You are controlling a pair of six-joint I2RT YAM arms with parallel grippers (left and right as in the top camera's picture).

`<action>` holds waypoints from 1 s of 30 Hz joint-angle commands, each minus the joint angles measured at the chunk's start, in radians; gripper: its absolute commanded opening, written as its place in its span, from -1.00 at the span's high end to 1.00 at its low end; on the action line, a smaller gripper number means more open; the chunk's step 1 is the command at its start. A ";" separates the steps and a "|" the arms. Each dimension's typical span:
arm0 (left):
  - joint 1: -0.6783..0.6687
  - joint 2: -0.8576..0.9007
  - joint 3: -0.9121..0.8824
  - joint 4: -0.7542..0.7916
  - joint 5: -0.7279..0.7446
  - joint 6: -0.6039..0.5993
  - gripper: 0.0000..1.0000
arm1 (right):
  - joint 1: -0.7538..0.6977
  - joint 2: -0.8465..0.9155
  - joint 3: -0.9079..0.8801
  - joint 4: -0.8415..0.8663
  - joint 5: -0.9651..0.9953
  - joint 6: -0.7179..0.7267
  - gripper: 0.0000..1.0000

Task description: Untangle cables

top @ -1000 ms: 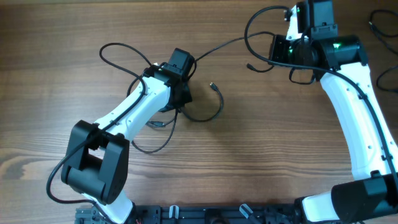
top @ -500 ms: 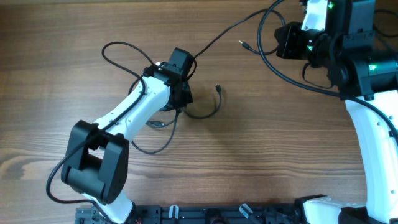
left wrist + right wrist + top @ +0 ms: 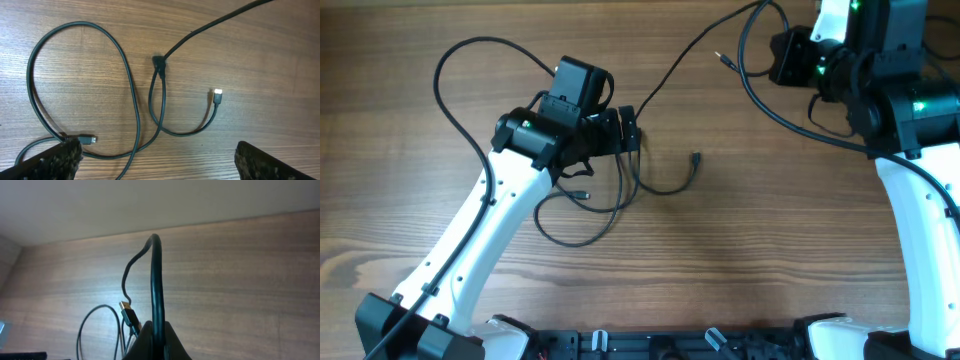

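Note:
The cables point(image 3: 582, 240) lie as loose black loops on the wooden table under my left arm. One plug point(image 3: 695, 158) rests to their right. In the left wrist view two strands meet at a small knot point(image 3: 159, 61), with a plug point(image 3: 217, 95) on the right and another point(image 3: 87, 139) beside my left finger. My left gripper point(image 3: 157, 167) hangs open above them, holding nothing. A long strand point(image 3: 672, 63) runs up and right to my right gripper point(image 3: 155, 342), which is shut on it and raised off the table. A plug point(image 3: 127, 311) dangles just beside those fingers.
My left arm's own thick black wire point(image 3: 445, 65) arcs over the table at the upper left. The right arm's wires point(image 3: 790, 115) loop around its wrist at the upper right. Bare wood table point(image 3: 770, 230) lies between the two arms.
My left gripper has opened, let go of the cables and lifted straight up. The right gripper pulled its strand up and right. The loose plug slid right on the table.

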 commanded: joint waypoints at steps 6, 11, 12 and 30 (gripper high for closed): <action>0.056 -0.003 0.008 -0.002 0.012 -0.048 -1.00 | -0.005 -0.096 0.132 0.035 0.045 -0.031 0.91; 0.056 0.000 0.008 -0.003 0.011 -0.049 -0.99 | -0.005 -0.190 0.136 0.194 0.045 0.042 0.91; 0.056 0.000 0.008 -0.002 0.011 -0.049 -0.99 | -0.005 -0.203 0.136 0.229 0.051 0.085 0.91; 0.066 0.051 -0.037 0.079 0.150 -0.073 -0.76 | -0.005 -0.040 0.134 0.113 0.016 0.418 0.91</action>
